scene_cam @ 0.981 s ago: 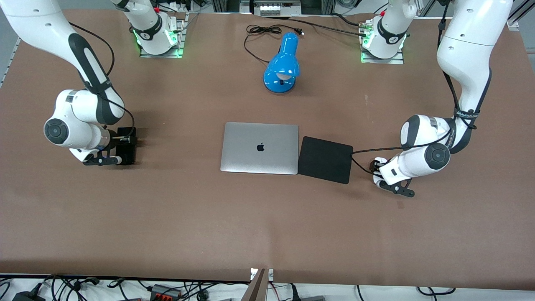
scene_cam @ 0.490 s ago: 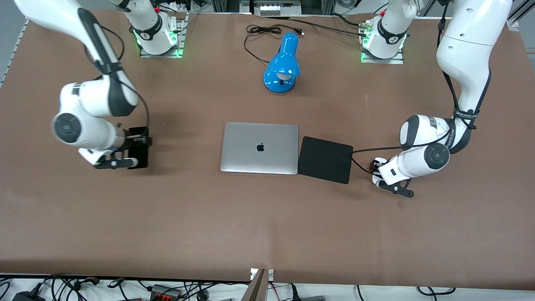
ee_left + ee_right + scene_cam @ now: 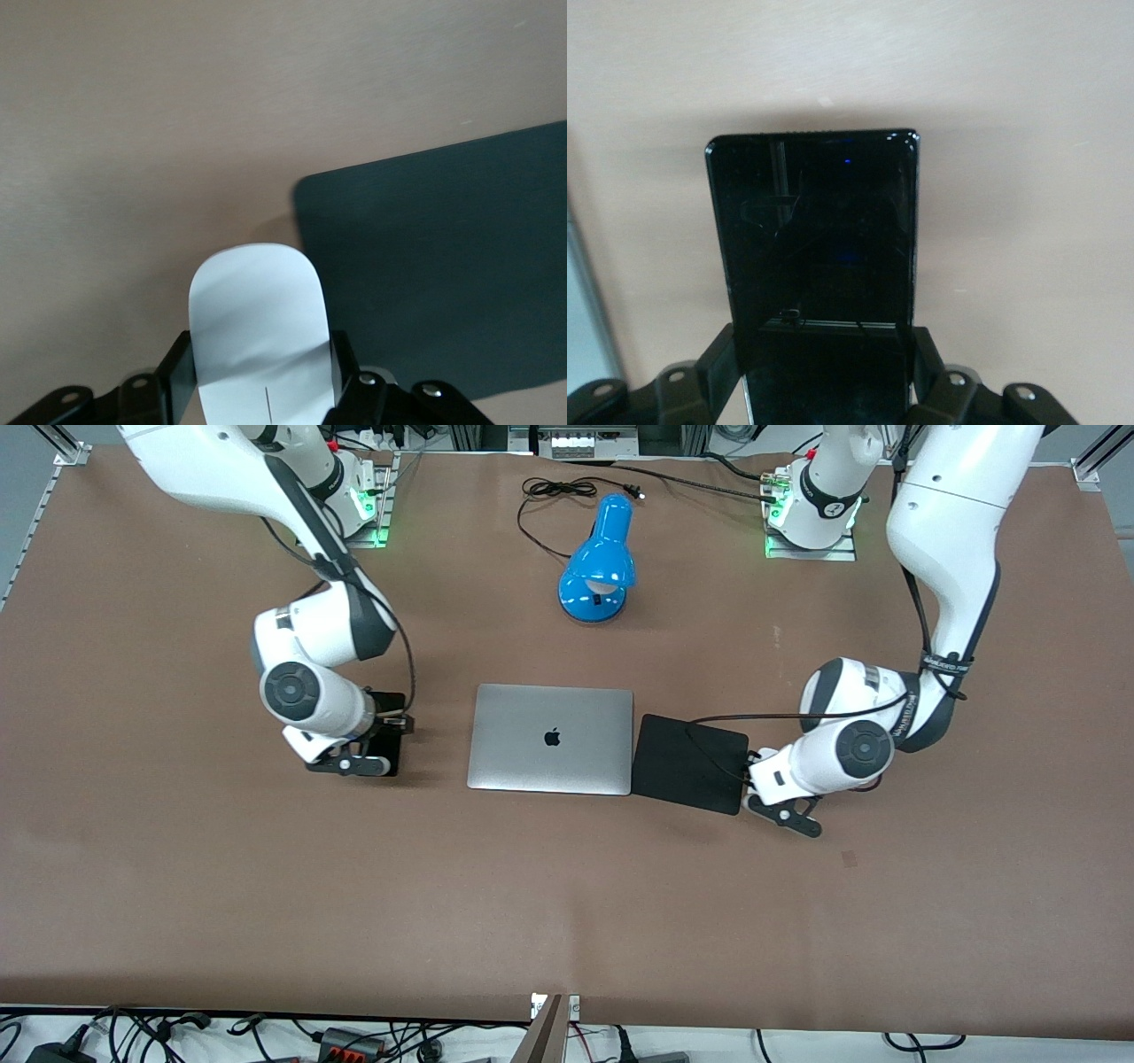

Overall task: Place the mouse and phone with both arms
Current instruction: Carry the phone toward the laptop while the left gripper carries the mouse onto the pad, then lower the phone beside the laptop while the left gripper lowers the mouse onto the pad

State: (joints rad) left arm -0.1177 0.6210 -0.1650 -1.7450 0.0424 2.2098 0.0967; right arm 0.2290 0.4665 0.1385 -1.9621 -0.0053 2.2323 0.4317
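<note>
We see the right gripper [image 3: 383, 737] clamped on the phone [image 3: 387, 731], holding it over the bare brown table [image 3: 567, 886] between the right arm's end and the silver laptop [image 3: 551, 739], just beside the laptop's edge. In the right wrist view the phone [image 3: 817, 232] sticks out flat from between the two black fingers [image 3: 713, 363], its glossy dark face up, with the laptop's edge [image 3: 585, 292] showing at the side of that picture.

The left gripper [image 3: 760, 779] hangs over the corner of the black mouse pad [image 3: 691, 763] that lies toward the left arm's end of the table. In the left wrist view we see the white mouse [image 3: 259, 332] pinched between that gripper's fingers [image 3: 345, 359], its thin grey scroll line near the fingers, the rounded nose pointing out over the table just beside the mouse pad's [image 3: 443, 274] rounded corner. In the front view the mouse is hidden under the wrist.

The mouse pad touches the laptop's side. A blue desk lamp [image 3: 601, 562] with a black cord [image 3: 554, 500] stands farther from the front camera than the laptop
</note>
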